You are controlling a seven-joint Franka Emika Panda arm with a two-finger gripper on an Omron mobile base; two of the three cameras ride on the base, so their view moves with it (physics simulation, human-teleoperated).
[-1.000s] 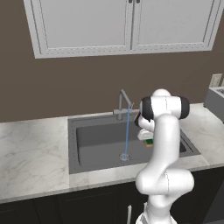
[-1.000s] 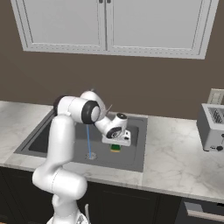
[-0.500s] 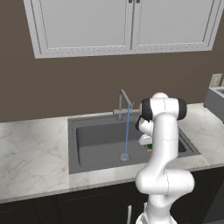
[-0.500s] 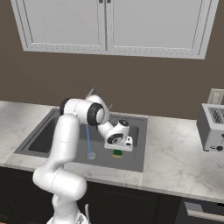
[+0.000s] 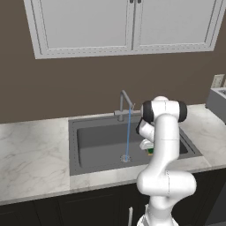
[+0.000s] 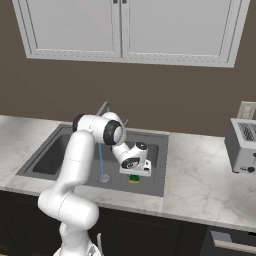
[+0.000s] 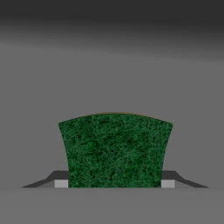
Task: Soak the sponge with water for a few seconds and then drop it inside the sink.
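Since a second ago the arm has lowered the sponge (image 6: 133, 177) a little beside the water (image 6: 101, 161), though the two are still apart, and the hand has sunk slightly lower over the basin. From the hand's own camera the sponge (image 7: 114, 150) shows its dark green face, with a thin yellow edge along its far side, pinched from both sides by the gripper (image 7: 114, 183), whose jaws are closed on it. It hangs inside the sink (image 6: 54, 156), to the right of the stream and above the dark floor, not resting on it. The stream (image 5: 128, 134) runs straight down from the faucet (image 5: 125, 104) to the drain (image 5: 126, 158). Right of the sink, on the marble counter (image 6: 200, 175), stands a toaster (image 6: 243, 145).
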